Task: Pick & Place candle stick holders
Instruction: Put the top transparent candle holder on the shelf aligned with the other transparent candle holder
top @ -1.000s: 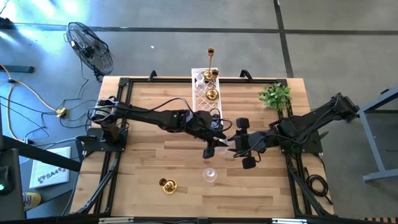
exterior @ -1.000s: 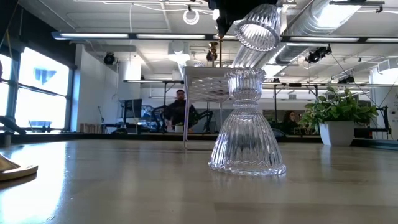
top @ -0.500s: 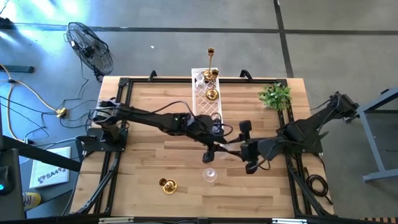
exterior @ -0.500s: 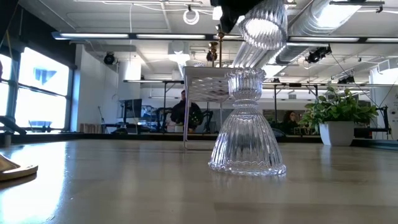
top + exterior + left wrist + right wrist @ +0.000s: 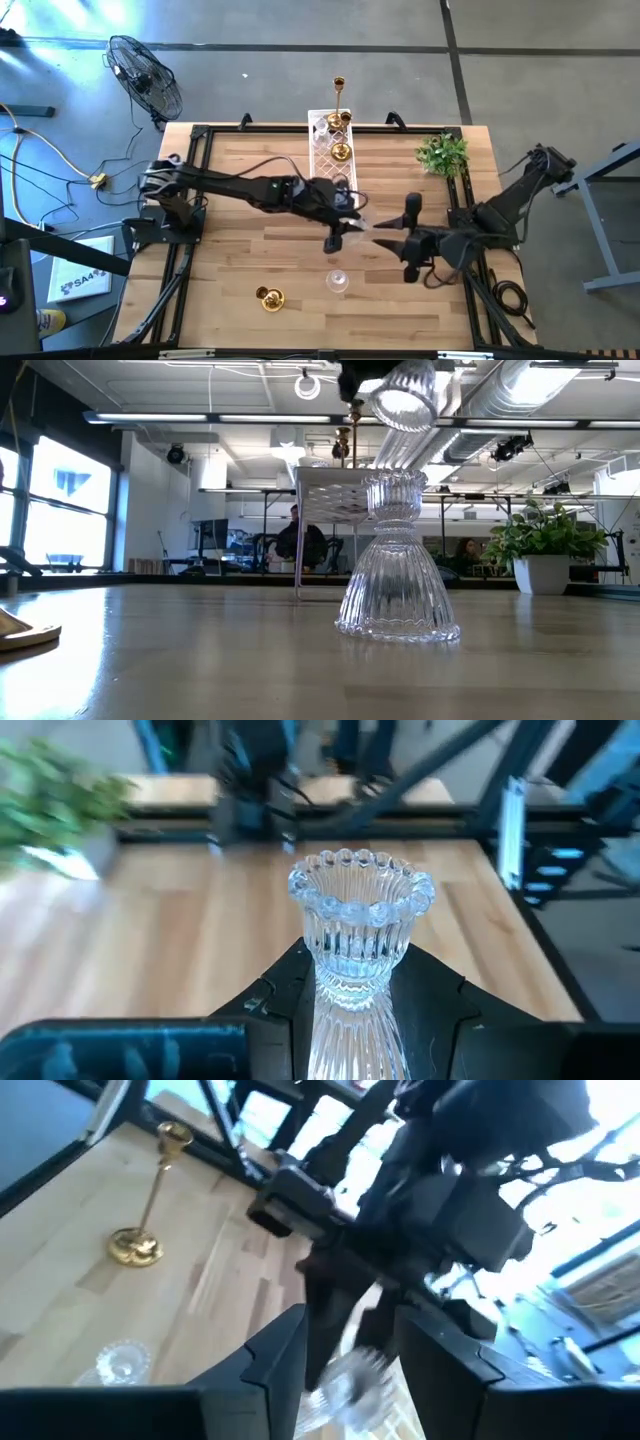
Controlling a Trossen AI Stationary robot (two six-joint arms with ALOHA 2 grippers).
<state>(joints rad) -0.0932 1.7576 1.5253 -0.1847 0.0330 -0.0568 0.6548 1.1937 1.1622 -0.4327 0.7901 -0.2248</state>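
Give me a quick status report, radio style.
Left gripper shut on clear glass holder, lifted mid-table. Right gripper empty, open, alongside. Second glass holder stands below.

Open wood table [image 5: 230, 260] around standing glass holder [image 5: 337, 281]; white tray [image 5: 322, 160] and plant [image 5: 443, 153] at far edge.

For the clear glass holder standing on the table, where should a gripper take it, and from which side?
Grip the clear glass holder at its narrow waist between cup and flared base, coming straight down from above with fingers either side. It stands upright and the skirt widens below, so the ribbed neck is likely the only part the fingers can span.
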